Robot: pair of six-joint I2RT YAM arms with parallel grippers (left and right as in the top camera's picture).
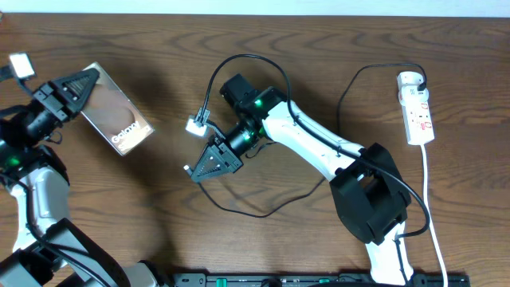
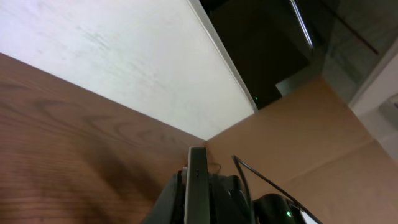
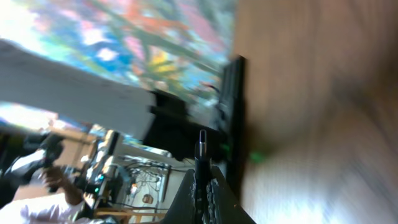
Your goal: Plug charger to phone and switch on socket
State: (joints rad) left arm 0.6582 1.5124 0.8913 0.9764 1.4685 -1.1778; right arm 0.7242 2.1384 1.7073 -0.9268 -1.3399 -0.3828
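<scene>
My left gripper point(image 1: 86, 86) is shut on the far-left end of the phone point(image 1: 121, 121), whose brownish face with "Galaxy" lettering points up. In the left wrist view the phone shows edge-on point(image 2: 197, 177) between the jaws point(image 2: 198, 193). My right gripper point(image 1: 195, 169) is at mid-table, right of the phone and apart from it, shut on the charger's metal plug tip point(image 3: 202, 144), which sticks out past the fingers point(image 3: 203, 186). The black cable point(image 1: 263, 215) loops across the table to the white adapter point(image 1: 409, 80) on the socket point(image 1: 419, 118) at the far right.
The socket's white cord point(image 1: 434, 215) runs down the right side to the front edge. A black bar point(image 1: 319, 281) lies along the front edge. The right arm point(image 1: 319, 151) stretches diagonally over the table's middle. Bare wood point(image 1: 159, 191) lies between the grippers.
</scene>
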